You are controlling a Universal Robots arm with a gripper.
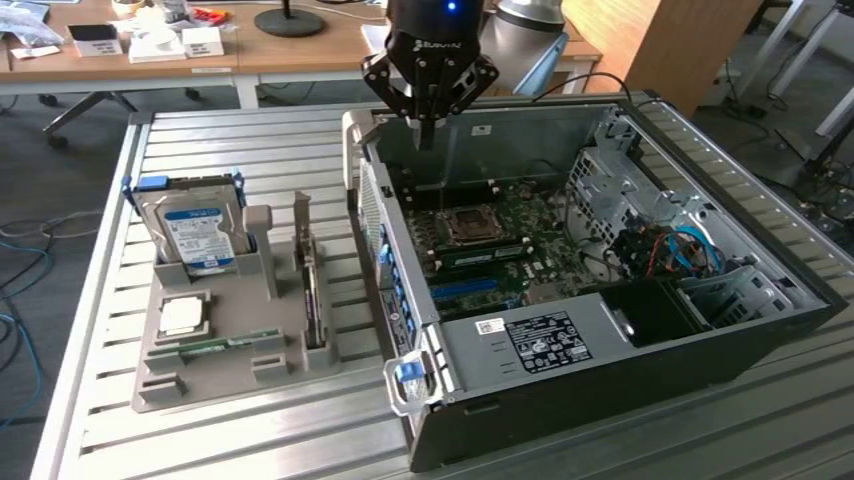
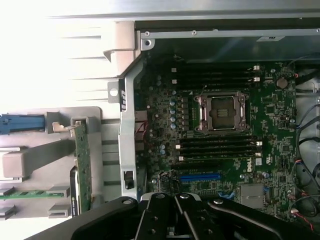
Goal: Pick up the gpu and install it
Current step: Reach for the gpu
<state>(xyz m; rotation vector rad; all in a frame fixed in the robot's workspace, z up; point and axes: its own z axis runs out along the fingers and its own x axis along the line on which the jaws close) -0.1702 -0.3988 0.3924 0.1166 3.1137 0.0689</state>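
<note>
**Jaws shut and empty over the case, gpu off to one side**

The jaws are pinched together with nothing between them. They hang point-down over the far corner of the open case [image 1: 601,400], above the edge of the board [image 1: 501,250] by the side wall.

The gpu [image 1: 310,275] stands on edge in a slot of the grey holder [image 1: 227,370] on the table [image 1: 240,445]. That puts it just outside the wall, toward the exterior view's left of the jaws and lower down.

Its long axis runs alongside the wall, far to near, and the silver bracket is at the far end, the end closer to the jaws. A drive [image 1: 198,235] stands in the same holder, further left.

As I judge it, the pickup has not started: the card sits untouched in its slot.
</note>
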